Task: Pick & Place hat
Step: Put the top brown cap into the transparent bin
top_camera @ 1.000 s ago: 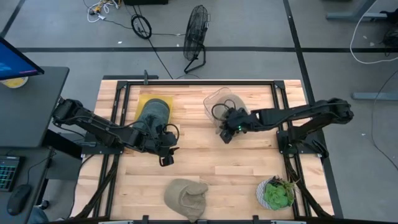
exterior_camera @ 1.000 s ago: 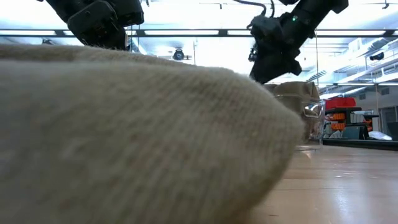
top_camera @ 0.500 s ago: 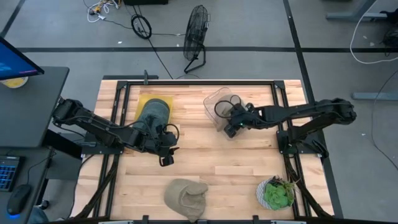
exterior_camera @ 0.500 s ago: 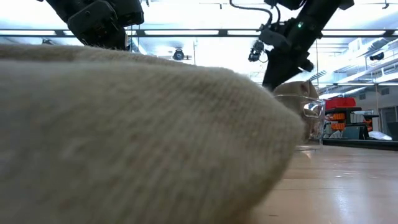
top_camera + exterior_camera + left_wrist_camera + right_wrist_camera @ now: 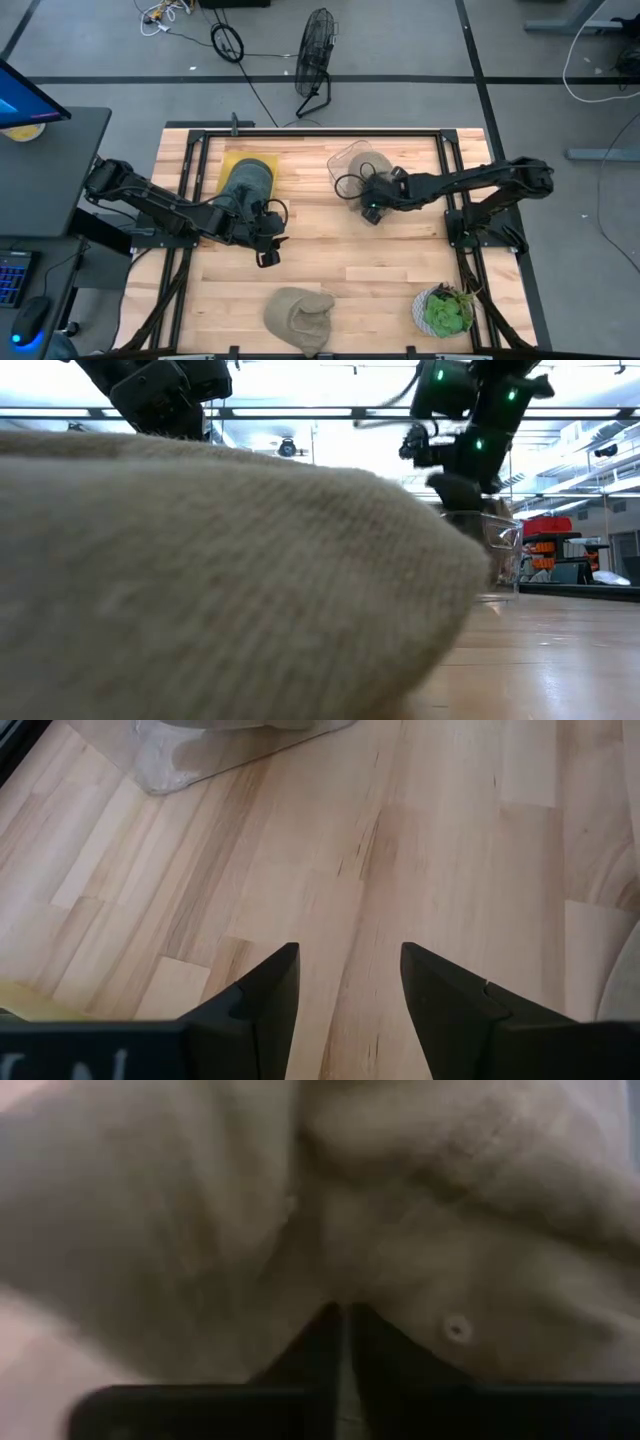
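A tan hat [image 5: 200, 1210] lies in the clear container [image 5: 345, 160] at the table's far middle. My right gripper [image 5: 370, 208] is at the container's near side, fingers together in the cloth [image 5: 343, 1345]; in the low view it hangs over the container [image 5: 490, 545]. My left gripper [image 5: 266, 252] hovers open over bare wood [image 5: 350, 970], just near of a grey-green hat [image 5: 248, 182] whose far part lies on a yellow mat [image 5: 228, 163]. A second tan hat [image 5: 300, 315] lies at the near edge and fills the low view [image 5: 200, 580]. My right gripper has its fingers [image 5: 315, 1350] drawn together in the tan hat's cloth beside a small eyelet [image 5: 457, 1327], with only a thin strip of cloth [image 5: 345, 1320] showing between them. One layer or a fold, I cannot tell. The hat lies in the container.
A potted plant [image 5: 445, 310] stands at the near right corner. Bare wood lies open between the two arms and the near tan hat. Black frame rails [image 5: 300, 130] border the table. A floor fan [image 5: 316, 55] stands beyond the far edge.
My right gripper has moved a little toward the far edge and down onto the hat in the container, its wrist turning as it went. The left arm and both other hats have kept still.
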